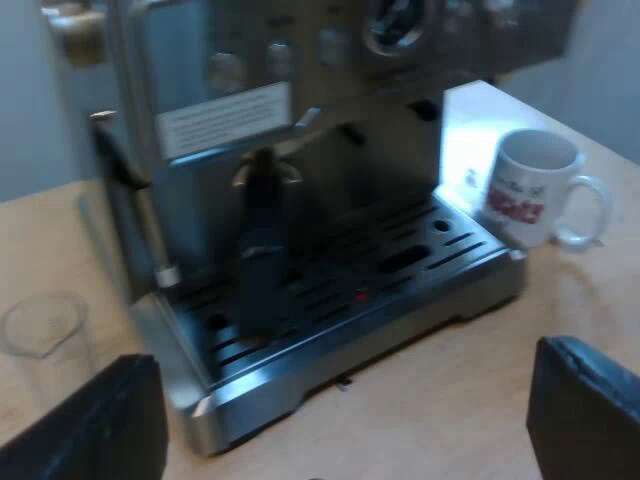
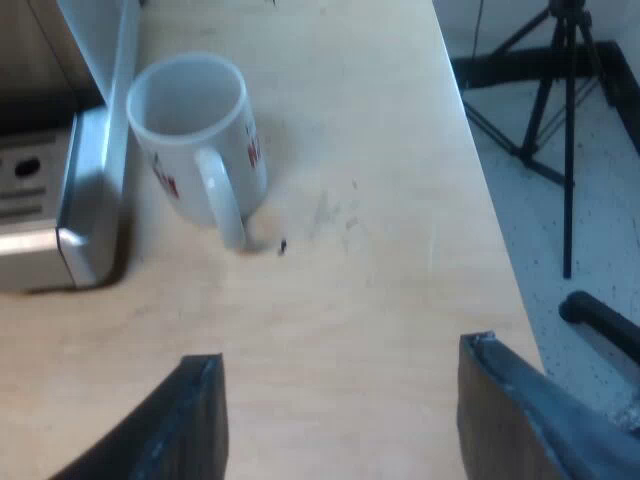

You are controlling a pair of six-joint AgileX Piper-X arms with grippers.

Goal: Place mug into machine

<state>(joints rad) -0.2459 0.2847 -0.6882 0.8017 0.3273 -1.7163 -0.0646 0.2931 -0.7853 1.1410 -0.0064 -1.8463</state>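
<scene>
— Your pincers?
— My left gripper (image 1: 340,425) and right gripper (image 2: 340,405) both gape wide, holding nothing.
— The mug?
— The mug (image 2: 190,130) stands upright on the wooden table (image 2: 380,230), just beside the drip tray (image 2: 85,200) of the espresso machine (image 1: 250,120). A tripod (image 2: 560,110) stands beyond the table's edge.

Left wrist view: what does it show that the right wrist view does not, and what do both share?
The left wrist view adds the espresso machine's front with its dials and a measuring glass beside it. The right wrist view adds a tripod on the floor. Both share the white mug, upright on the table beside the drip tray.
</scene>
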